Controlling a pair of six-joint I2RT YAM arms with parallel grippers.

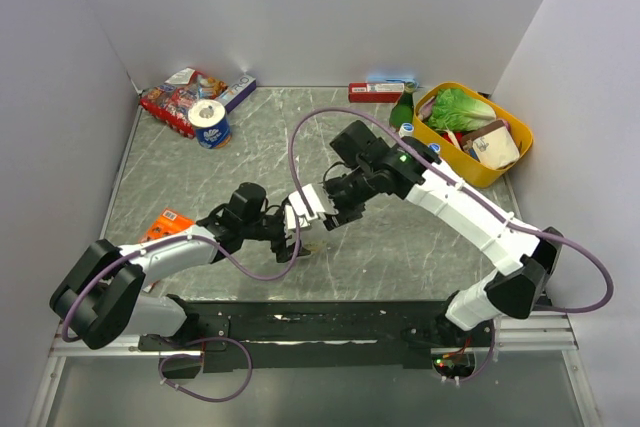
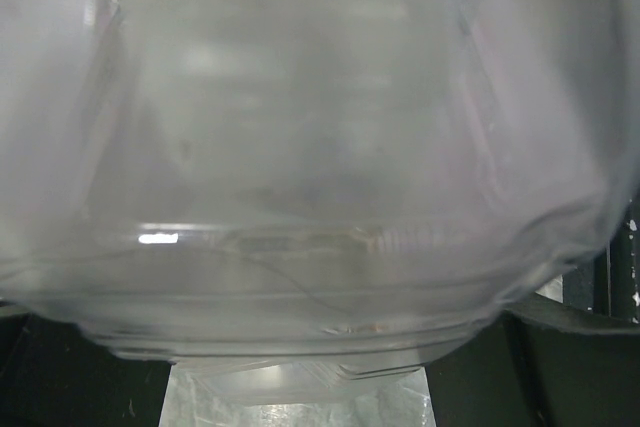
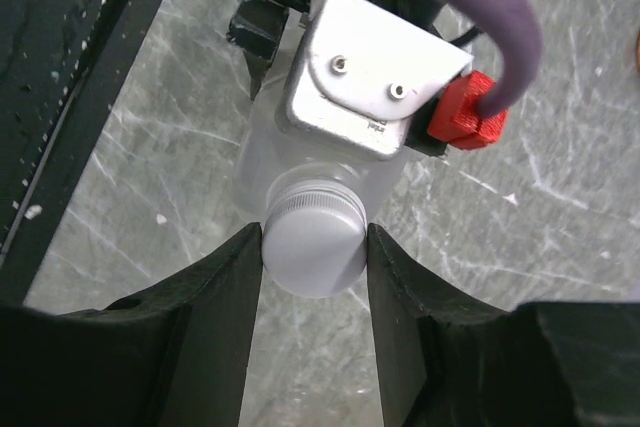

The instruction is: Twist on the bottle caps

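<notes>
A small clear bottle [image 2: 320, 147] fills the left wrist view, and my left gripper [image 1: 296, 237] is shut on its body, with dark fingers [image 2: 70, 377] at the bottom corners. In the right wrist view the plain white cap [image 3: 313, 244] sits on that bottle's neck [image 3: 262, 162]. My right gripper [image 1: 306, 215] is shut on the cap, with black fingers [image 3: 215, 307] pressing both its sides. The two grippers meet just above the table's middle. Two blue caps with pale centres [image 1: 407, 128] [image 1: 435, 146] show beside the yellow bin; whatever they sit on is too small to tell.
A yellow bin [image 1: 497, 175] with lettuce and packets stands at the back right, with a dark green bottle [image 1: 402, 107] next to it. A blue-and-white tape roll [image 1: 210, 123] and red snack packs [image 1: 172, 102] lie at the back left. An orange packet [image 1: 165, 222] lies by the left arm.
</notes>
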